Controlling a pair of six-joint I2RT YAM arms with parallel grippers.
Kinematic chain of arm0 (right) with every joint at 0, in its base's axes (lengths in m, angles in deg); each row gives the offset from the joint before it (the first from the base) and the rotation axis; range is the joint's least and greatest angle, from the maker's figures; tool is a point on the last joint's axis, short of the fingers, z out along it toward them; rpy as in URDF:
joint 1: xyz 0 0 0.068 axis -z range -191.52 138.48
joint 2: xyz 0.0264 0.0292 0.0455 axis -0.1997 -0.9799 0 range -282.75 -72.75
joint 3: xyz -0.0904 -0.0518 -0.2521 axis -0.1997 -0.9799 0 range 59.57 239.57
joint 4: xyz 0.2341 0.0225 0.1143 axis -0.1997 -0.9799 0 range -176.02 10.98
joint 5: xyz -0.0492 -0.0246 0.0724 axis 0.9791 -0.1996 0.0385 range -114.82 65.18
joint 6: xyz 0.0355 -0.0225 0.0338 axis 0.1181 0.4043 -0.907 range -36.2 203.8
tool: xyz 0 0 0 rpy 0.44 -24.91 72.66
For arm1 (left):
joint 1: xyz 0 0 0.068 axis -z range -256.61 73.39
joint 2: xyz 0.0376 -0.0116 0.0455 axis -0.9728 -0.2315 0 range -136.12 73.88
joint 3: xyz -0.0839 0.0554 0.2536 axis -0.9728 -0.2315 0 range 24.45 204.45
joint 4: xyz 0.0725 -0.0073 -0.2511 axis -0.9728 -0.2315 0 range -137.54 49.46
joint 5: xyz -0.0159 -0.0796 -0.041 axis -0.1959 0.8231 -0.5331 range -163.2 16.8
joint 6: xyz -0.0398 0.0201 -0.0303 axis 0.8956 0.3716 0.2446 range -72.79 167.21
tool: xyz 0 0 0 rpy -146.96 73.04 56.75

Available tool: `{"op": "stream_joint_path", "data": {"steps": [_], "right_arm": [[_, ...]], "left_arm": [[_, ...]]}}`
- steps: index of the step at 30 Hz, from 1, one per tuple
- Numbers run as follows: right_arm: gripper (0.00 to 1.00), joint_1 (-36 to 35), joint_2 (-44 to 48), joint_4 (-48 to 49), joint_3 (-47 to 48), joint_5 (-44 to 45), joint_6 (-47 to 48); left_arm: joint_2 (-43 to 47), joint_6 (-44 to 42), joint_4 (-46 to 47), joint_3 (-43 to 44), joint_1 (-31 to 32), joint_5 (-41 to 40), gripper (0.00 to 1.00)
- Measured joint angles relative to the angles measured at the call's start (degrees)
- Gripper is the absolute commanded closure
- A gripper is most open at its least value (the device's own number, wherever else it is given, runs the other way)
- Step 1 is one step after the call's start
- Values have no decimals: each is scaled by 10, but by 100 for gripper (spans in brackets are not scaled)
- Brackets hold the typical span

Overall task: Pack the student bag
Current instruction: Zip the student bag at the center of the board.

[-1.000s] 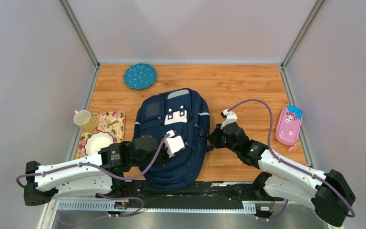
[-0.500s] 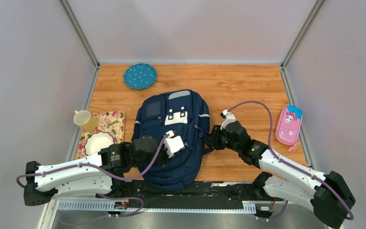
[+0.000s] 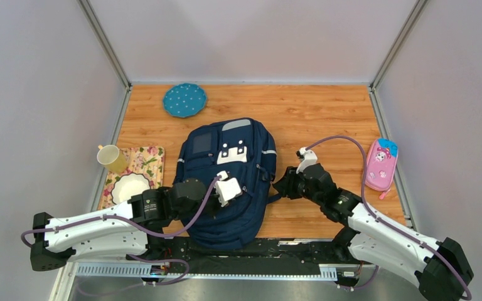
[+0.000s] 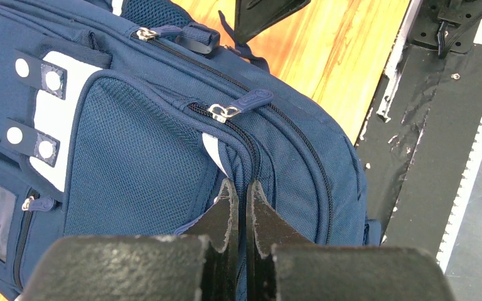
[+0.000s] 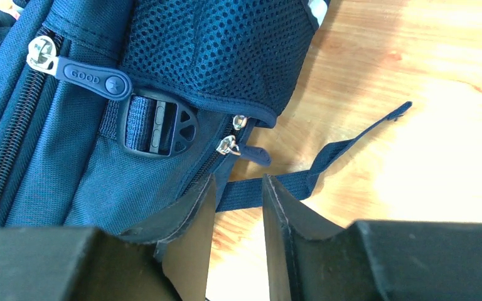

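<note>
The student bag (image 3: 251,157), a navy backpack with a white patch, lies flat in the middle of the table. My left gripper (image 3: 219,202) rests on its lower front. In the left wrist view its fingertips (image 4: 239,185) are pinched on the bag's (image 4: 132,163) fabric beside a closed zipper, just below a silver puller (image 4: 224,112). My right gripper (image 3: 282,186) is at the bag's right side. In the right wrist view it (image 5: 238,180) is open and empty, one finger against the bag (image 5: 56,169), with a loose strap (image 5: 326,163) just beyond the tips.
A pink pencil case (image 3: 380,164) lies at the right edge of the table. A blue dotted plate (image 3: 184,100) is at the back. A yellow mug (image 3: 111,157) and a white dish (image 3: 128,186) sit on a floral mat on the left.
My right arm has shifted a little to the right and swung its elbow, its gripper staying at the bag's right side. The left arm and bag have not visibly moved.
</note>
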Motion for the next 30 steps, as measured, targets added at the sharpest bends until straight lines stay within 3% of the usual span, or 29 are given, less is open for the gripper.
{"op": "stream_joint_path", "data": {"steps": [8,21,24,26,30], "right_arm": [[67,0,-48,6,3,-11,89],[61,0,-104,46,15,-51,160],[66,0,-132,56,25,-51,169],[78,0,-151,63,27,-51,172],[90,0,-174,78,26,-52,180]], "left_arm": [[0,0,0,0,0,0,100],[1,2,0,0,0,-2,100],[2,2,1,-2,0,-2,100],[2,2,1,-2,0,-2,100],[3,3,1,-3,0,-2,100]]}}
